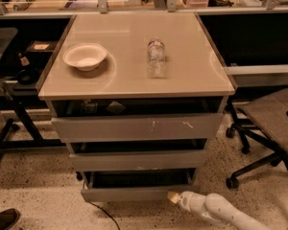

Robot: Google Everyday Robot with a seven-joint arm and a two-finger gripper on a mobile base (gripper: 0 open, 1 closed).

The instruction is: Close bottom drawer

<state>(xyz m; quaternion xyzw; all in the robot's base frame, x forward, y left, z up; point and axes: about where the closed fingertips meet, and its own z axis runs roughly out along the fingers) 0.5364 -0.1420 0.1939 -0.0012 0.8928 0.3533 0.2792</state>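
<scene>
Camera view puts your gripper (174, 197) low at near right, tip against the front of the bottom drawer (127, 193), which juts slightly from the cabinet (197, 75); clenched or released, you cannot tell. You seem mid-push: next, press straight inward.

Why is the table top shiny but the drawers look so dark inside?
In the camera view, overhead light seems to glare off the smooth table top, leaving pale patches near the bowl; the drawer openings lie in shadow beneath it, the bottom drawer too, with the robot's hand at its front panel's right end, low by the floor.
</scene>
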